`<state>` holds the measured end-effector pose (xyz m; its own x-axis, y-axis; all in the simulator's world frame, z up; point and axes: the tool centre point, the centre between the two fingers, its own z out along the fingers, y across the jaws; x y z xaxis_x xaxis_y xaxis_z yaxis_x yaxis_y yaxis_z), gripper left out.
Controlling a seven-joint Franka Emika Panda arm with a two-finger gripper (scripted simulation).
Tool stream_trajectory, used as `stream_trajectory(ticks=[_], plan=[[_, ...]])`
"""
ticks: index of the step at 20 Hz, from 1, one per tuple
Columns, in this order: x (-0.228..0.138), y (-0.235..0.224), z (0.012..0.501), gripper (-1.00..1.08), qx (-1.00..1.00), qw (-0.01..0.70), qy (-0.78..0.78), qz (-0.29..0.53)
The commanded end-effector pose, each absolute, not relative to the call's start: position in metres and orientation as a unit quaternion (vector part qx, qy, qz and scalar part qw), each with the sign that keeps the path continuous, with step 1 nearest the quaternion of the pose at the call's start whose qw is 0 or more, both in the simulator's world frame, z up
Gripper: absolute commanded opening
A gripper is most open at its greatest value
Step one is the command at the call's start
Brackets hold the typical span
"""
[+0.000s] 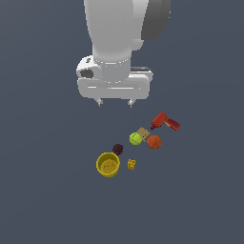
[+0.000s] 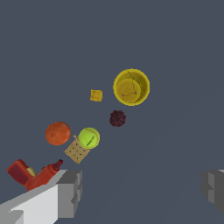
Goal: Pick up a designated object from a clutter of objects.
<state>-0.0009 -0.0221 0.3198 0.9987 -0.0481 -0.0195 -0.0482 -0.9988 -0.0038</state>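
Seven bits of clutter sit on the floor, and our gripper [image 1: 114, 102] hangs above them with jaws spread wide, nothing between them. Left to right in the exterior view we've got the cup [image 1: 108, 165], purple ball [image 1: 117, 149], cube [image 1: 131, 164], green ball [image 1: 135, 138], block [image 1: 142, 133], orange ball [image 1: 154, 141] and drill [image 1: 165, 121].

We want the green one, mid-cluster, at about 5 o'clock from the fingers. It's touching the block at its 1 o'clock, and the orange ball is just beside at 3.

Best bet, we reckon: centre over it, then turn the fingers so they drop into the free sides, not onto the block.

It's yellow-green with a thin curved seam, tennis-ball style.
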Motion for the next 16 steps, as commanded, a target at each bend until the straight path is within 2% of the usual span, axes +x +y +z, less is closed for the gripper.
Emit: stream_trajectory(ticks=[1,16], plan=[[-0.001,-0.022,0.320,1.00,-1.000,0.002,0.024,0.010],[-0.006,0.000,0.320,1.00,-1.000,0.007,-0.003,0.013]])
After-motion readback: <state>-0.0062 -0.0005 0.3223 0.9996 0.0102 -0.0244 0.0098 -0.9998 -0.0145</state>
